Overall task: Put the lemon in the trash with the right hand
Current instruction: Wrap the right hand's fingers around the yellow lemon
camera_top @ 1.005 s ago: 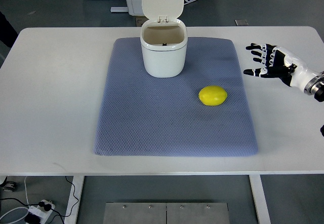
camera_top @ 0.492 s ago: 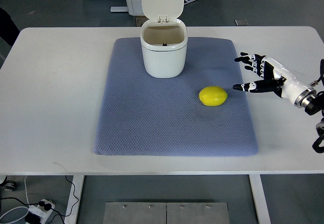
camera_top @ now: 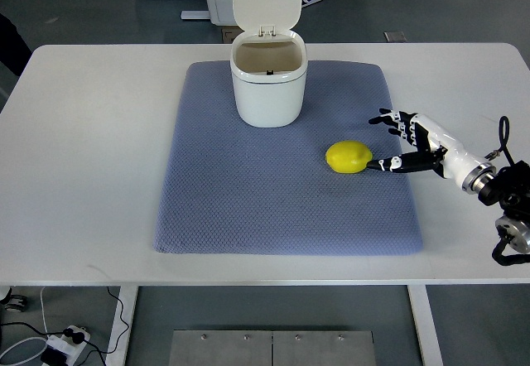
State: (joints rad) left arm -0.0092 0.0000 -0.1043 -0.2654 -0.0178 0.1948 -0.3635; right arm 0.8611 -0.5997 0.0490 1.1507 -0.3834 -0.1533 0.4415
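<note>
One right hand (camera_top: 403, 141), fingers spread and holding nothing, sits just beside the lemon (camera_top: 348, 156) on a blue mat (camera_top: 248, 192) covering the white table (camera_top: 91, 151); no writing is legible.

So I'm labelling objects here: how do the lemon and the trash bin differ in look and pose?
The lemon is bright yellow and rounded; the trash bin is white and boxy with rounded corners. The lemon lies low on its side, while the trash bin stands upright and much taller, its lid flipped open. The lemon sits close to the open right hand; the trash bin stands farther back. Both rest on the blue-grey mat.
</note>
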